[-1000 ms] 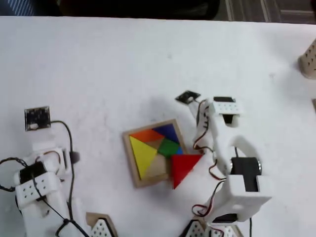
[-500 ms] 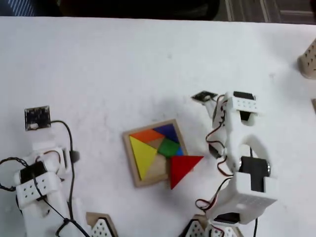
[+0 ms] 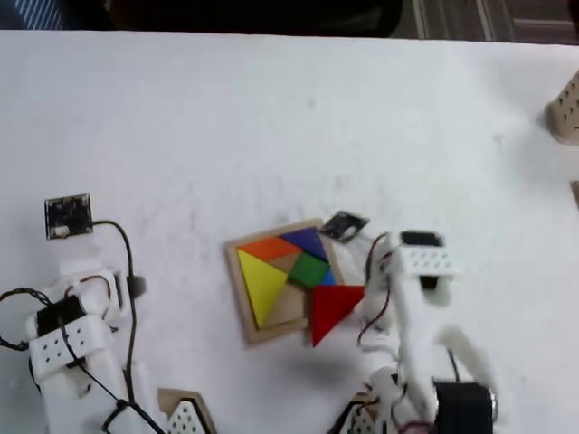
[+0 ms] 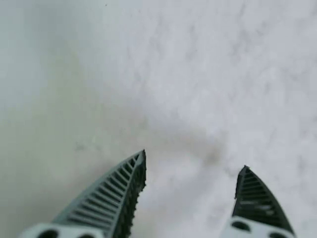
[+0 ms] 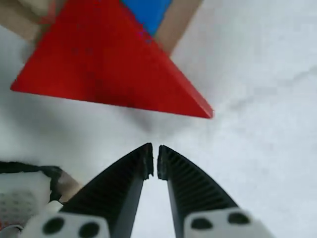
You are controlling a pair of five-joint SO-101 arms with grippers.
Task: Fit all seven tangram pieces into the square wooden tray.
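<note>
Red triangle [image 3: 333,307] is lying skewed over the wooden tray's [image 3: 233,276] 4 o'clock corner, one part riding on the rim, the rest overhanging the table [image 3: 271,117]. Yellow triangle [image 3: 261,285], orange piece [image 3: 271,247], blue piece [image 3: 306,240] and green square [image 3: 310,269] are sitting seated inside. Right gripper [image 5: 154,161] is pointing at the red triangle's long edge, just short of it, jaws pinched almost together and holding nothing. Left gripper [image 4: 193,162] is hanging over bare table near 8 o'clock, jaws spread wide, empty. The piece is looking stiff, light, thin and smooth-painted, so likely slippery; pinching across its overhanging edges, or nudging the long edge, seems best.
</note>
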